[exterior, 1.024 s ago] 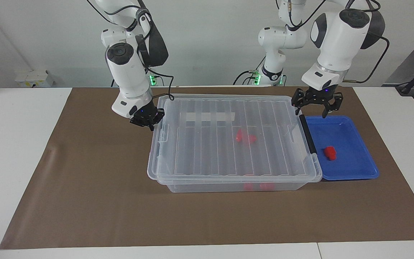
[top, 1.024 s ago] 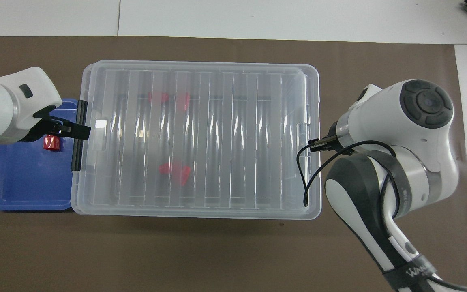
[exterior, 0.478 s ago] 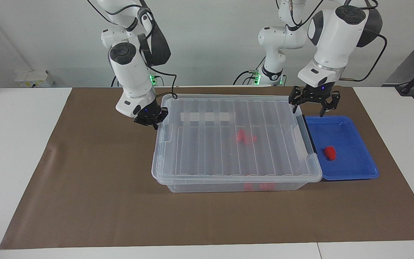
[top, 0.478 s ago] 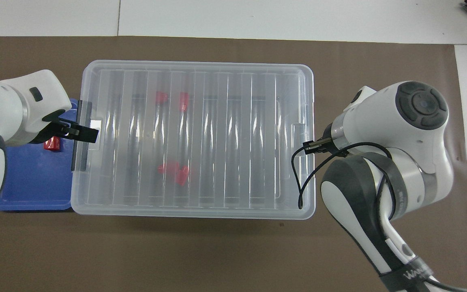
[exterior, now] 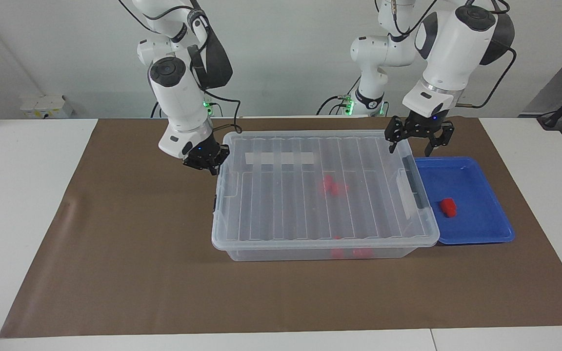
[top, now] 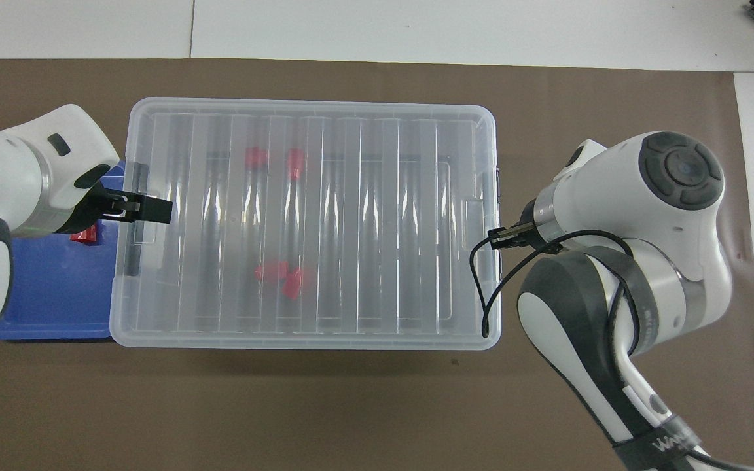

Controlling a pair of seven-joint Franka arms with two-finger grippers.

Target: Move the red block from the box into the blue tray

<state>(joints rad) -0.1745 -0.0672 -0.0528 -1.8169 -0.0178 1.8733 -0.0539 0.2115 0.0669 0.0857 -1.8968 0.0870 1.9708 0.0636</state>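
The box (exterior: 325, 195) is clear plastic; its ribbed lid (exterior: 320, 185) is see-through and glossy, with streaks of reflected light along the ribs (clearest in the overhead view). A white strip (exterior: 279, 158) of reflected light lies on the lid. The clip handle (exterior: 415, 183) at the tray end looks like dark matt plastic. The blue tray (exterior: 476, 229) is smooth, slightly shiny plastic. The red block (exterior: 448, 206) in it is bright, smooth plastic. The desk (exterior: 27, 195) has a white matt top covered by a brown matt paper-like sheet (exterior: 130, 273). Arm shells are glossy white plastic.
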